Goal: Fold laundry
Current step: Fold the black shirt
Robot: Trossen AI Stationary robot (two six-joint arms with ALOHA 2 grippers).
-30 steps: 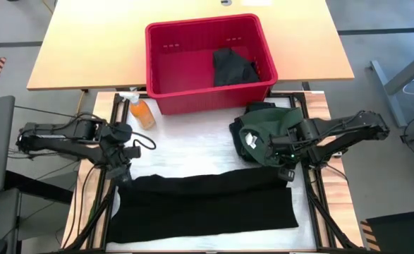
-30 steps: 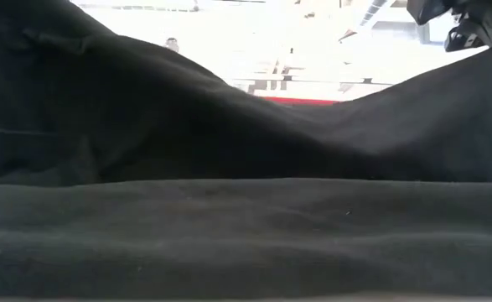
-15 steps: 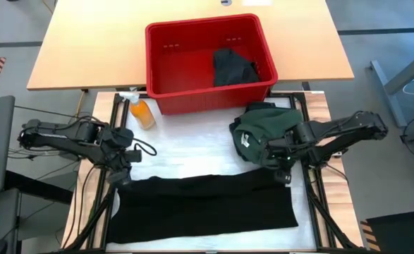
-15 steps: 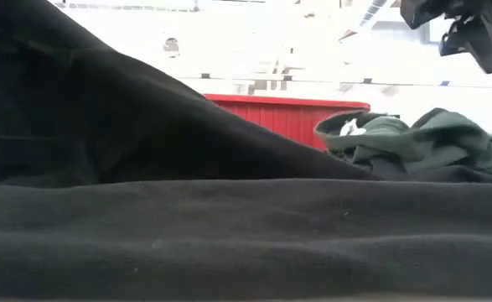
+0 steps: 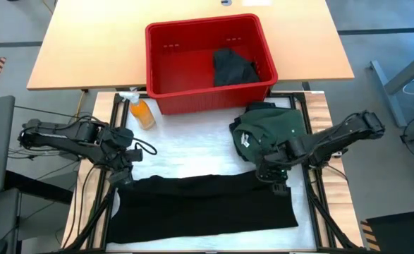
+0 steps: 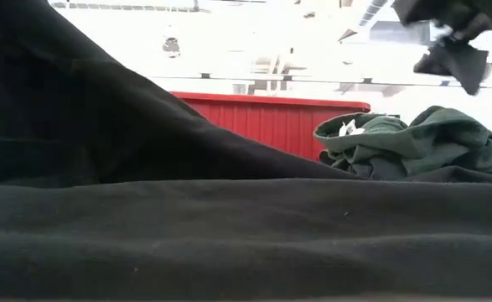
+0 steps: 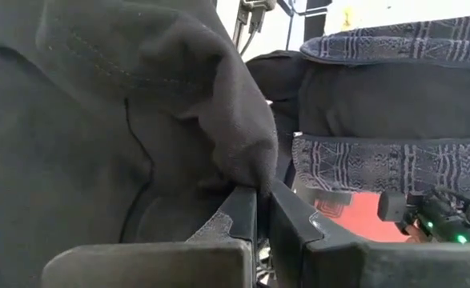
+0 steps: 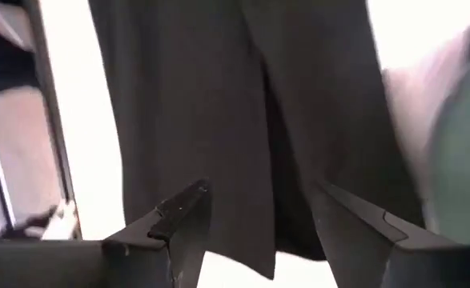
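We have the black garment (image 5: 205, 204) lying flat across the near desk (image 5: 192, 152), its long axis running left to right. Our left gripper (image 5: 124, 171) pinches its far-left corner. Our right gripper (image 5: 278, 176), fingers spread and empty, hovers over the far-right corner, nearest to it, with the green shirt (image 5: 266, 130) just beyond.

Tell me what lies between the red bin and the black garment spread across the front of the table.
In the high view, between the red bin and the black garment lie bare white table cover, an orange bottle and a bunched green shirt.
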